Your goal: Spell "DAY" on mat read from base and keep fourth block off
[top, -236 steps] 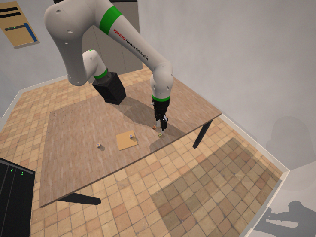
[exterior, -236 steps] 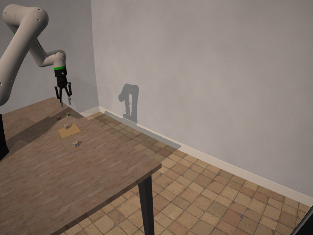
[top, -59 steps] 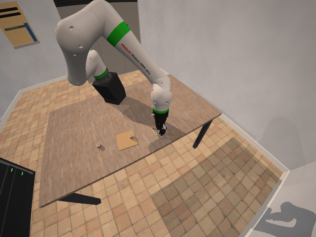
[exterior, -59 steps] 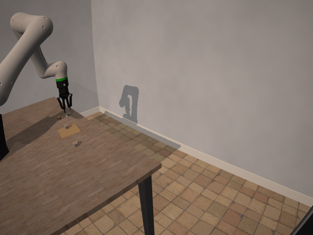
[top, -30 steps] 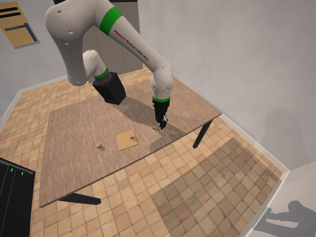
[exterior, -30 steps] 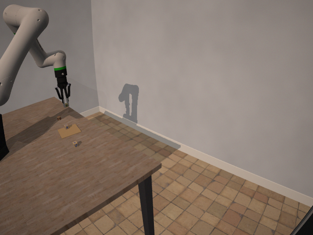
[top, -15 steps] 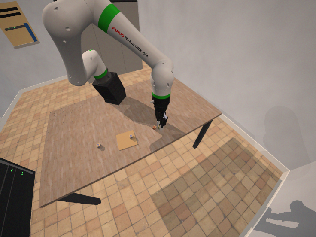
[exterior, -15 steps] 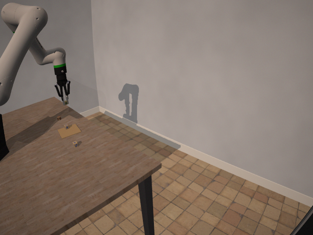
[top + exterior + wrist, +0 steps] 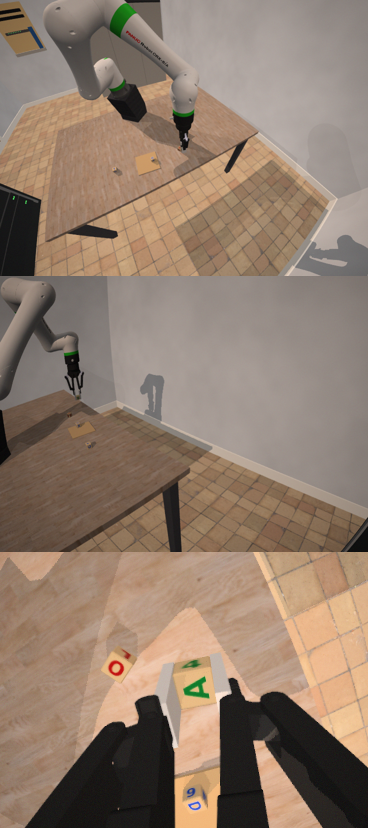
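"What is the largest thing below the fingers?"

"A wood-grained table (image 9: 89,142) (image 9: 89,483) (image 9: 55,627), with the fingers raised above it. The white robot arm (image 9: 154,44) (image 9: 17,332) reaches over it and ends in a black gripper (image 9: 184,150) (image 9: 77,397) (image 9: 195,675), pointing down."

"And the mat?"

"The square tan mat (image 9: 144,167) (image 9: 84,431) (image 9: 181,819) lies flat on the table, lower than the fingers and off to one side of them."

"How do the fingers stand?"

"Partly closed, a block's width apart. Their pale pads (image 9: 220,674) pinch the block with a green A (image 9: 77,397) (image 9: 195,688) from two opposite sides. It is up off the table, with one A on the large face turned to the wrist camera."

"Where are the other blocks from there?"

"All lower than the fingers. The block with a red O (image 9: 179,148) (image 9: 69,414) (image 9: 118,664) sits on the table, off the mat, on the fingers' left in the wrist view. The block with a blue D (image 9: 152,158) (image 9: 78,425) (image 9: 195,799) is on the mat, near the middle of one edge. The fourth block (image 9: 114,169) (image 9: 88,445) is on the table beyond the mat, farthest from the fingers; its top letter is too small to read surely."
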`<action>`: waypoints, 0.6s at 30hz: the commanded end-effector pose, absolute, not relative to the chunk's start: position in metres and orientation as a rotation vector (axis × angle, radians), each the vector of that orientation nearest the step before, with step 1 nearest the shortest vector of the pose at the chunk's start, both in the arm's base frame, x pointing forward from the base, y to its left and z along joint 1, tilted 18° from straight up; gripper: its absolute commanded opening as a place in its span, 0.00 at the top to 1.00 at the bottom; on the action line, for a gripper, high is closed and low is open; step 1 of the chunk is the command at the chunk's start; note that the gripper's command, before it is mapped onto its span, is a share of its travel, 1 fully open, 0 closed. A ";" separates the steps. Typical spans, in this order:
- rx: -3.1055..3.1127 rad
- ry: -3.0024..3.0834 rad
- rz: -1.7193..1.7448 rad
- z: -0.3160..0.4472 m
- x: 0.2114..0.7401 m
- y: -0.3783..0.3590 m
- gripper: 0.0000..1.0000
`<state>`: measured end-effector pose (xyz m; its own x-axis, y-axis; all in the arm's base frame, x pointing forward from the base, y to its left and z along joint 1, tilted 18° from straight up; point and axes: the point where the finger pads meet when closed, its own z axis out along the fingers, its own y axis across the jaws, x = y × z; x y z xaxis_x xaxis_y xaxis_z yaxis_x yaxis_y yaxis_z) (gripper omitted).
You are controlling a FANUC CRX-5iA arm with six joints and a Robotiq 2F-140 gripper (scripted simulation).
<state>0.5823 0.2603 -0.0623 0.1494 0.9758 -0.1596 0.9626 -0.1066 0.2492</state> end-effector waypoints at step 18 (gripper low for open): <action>2.656 1.070 0.213 -0.050 0.577 0.205 0.87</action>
<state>0.5781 0.2133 -0.0520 0.6435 0.7655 -0.0009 0.7322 -0.6152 0.2923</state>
